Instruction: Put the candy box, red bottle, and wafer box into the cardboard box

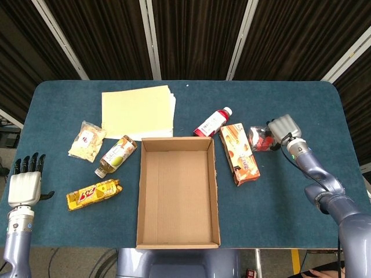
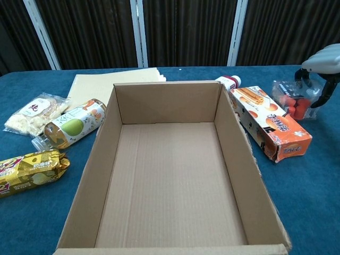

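The right robot hand (image 1: 282,128) is seen at the far right of the surface (image 1: 290,220), its fingers set around the candy box (image 1: 261,139), a small clear pack with red sweets inside. In the chest view the fingers (image 2: 325,87) are hooked over the far right end of that pack; contact seems made, but whether the grip is fully closed cannot be told. The candy box is not yet lifted and lies on the surface just right of the wafer box (image 1: 239,153). The red bottle (image 1: 212,122) lies on its side at the far end of the wafer box, near the far right corner of the cardboard box (image 1: 178,237), which is open and holds nothing.

The left robot hand (image 1: 25,184) is held at the near left edge, fingers spread upward, holding nothing.

Step in hand is judged as grasping the candy box. The pack looks slippery, so a firm grip on both sides should be secured before lifting. It should be lifted straight up, clear of the wafer box, then carried left over the box wall and lowered inside, not dropped.
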Motion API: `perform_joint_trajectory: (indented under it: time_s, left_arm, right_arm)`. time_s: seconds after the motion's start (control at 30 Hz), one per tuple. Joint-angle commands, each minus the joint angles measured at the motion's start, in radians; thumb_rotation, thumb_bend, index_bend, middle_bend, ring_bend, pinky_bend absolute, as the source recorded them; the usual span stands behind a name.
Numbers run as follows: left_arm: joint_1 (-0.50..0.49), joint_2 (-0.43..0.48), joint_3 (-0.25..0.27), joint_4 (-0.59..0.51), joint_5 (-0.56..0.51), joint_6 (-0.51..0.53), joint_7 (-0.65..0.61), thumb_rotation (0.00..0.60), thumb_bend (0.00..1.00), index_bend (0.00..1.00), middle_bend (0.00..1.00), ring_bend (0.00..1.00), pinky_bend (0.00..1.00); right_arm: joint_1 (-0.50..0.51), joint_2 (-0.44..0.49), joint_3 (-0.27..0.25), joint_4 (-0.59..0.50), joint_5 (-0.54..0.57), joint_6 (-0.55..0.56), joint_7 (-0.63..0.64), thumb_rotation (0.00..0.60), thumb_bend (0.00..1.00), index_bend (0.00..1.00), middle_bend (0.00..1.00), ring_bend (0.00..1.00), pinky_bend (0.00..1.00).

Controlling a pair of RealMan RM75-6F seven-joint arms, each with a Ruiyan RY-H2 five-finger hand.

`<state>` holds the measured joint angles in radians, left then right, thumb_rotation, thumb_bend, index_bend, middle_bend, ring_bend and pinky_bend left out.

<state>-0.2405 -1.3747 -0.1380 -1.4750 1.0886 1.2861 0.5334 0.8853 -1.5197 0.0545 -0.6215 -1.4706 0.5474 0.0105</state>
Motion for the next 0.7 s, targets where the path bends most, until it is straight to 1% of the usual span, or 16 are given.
perform_joint_trajectory:
  time_s: [0.03, 0.13, 0.2, 0.3, 0.33, 0.43, 0.53, 0.57, 0.7]
  left_arm:
    - [0.017, 0.036, 0.008, -0.041, 0.063, 0.048, -0.056, 0.534, 0.00, 0.00, 0.00, 0.00, 0.00]
    - [0.040, 0.058, 0.018, -0.067, 0.145, 0.124, -0.103, 0.533, 0.00, 0.00, 0.00, 0.00, 0.00]
    - [0.061, 0.075, 0.030, -0.089, 0.195, 0.175, -0.136, 0.535, 0.00, 0.00, 0.00, 0.00, 0.00]
    - [0.083, 0.100, 0.043, -0.119, 0.229, 0.207, -0.170, 0.537, 0.00, 0.00, 0.00, 0.00, 0.00]
    - [0.085, 0.105, 0.045, -0.125, 0.233, 0.209, -0.176, 0.536, 0.00, 0.00, 0.00, 0.00, 0.00]
    - [0.092, 0.124, 0.056, -0.142, 0.253, 0.211, -0.193, 0.535, 0.00, 0.00, 0.00, 0.00, 0.00]
    - [0.091, 0.132, 0.063, -0.151, 0.264, 0.201, -0.205, 0.535, 0.00, 0.00, 0.00, 0.00, 0.00]
    - [0.088, 0.135, 0.065, -0.153, 0.266, 0.192, -0.210, 0.535, 0.00, 0.00, 0.00, 0.00, 0.00]
    - [0.080, 0.145, 0.072, -0.157, 0.261, 0.156, -0.226, 0.534, 0.00, 0.00, 0.00, 0.00, 0.00]
  right_arm:
    - [-0.012, 0.085, 0.007, -0.120, 0.001, 0.057, -0.055, 0.600, 0.31, 0.78, 0.55, 0.65, 0.77]
    - [-0.029, 0.163, 0.028, -0.250, 0.030, 0.095, -0.132, 0.600, 0.31, 0.77, 0.55, 0.65, 0.77]
    - [-0.046, 0.225, 0.050, -0.359, 0.066, 0.129, -0.200, 0.600, 0.31, 0.77, 0.55, 0.65, 0.77]
    - [-0.071, 0.321, 0.083, -0.536, 0.128, 0.180, -0.306, 0.600, 0.31, 0.77, 0.55, 0.65, 0.77]
    - [-0.076, 0.341, 0.089, -0.577, 0.141, 0.191, -0.330, 0.600, 0.31, 0.77, 0.54, 0.65, 0.77]
    - [-0.094, 0.418, 0.111, -0.758, 0.195, 0.249, -0.444, 0.600, 0.31, 0.77, 0.54, 0.64, 0.77]
    - [-0.095, 0.461, 0.131, -0.898, 0.218, 0.293, -0.519, 0.600, 0.31, 0.76, 0.54, 0.64, 0.77]
    - [-0.091, 0.478, 0.141, -0.965, 0.241, 0.305, -0.561, 0.600, 0.31, 0.76, 0.54, 0.64, 0.77]
    - [-0.054, 0.508, 0.178, -1.144, 0.330, 0.349, -0.723, 0.600, 0.31, 0.76, 0.54, 0.64, 0.77]
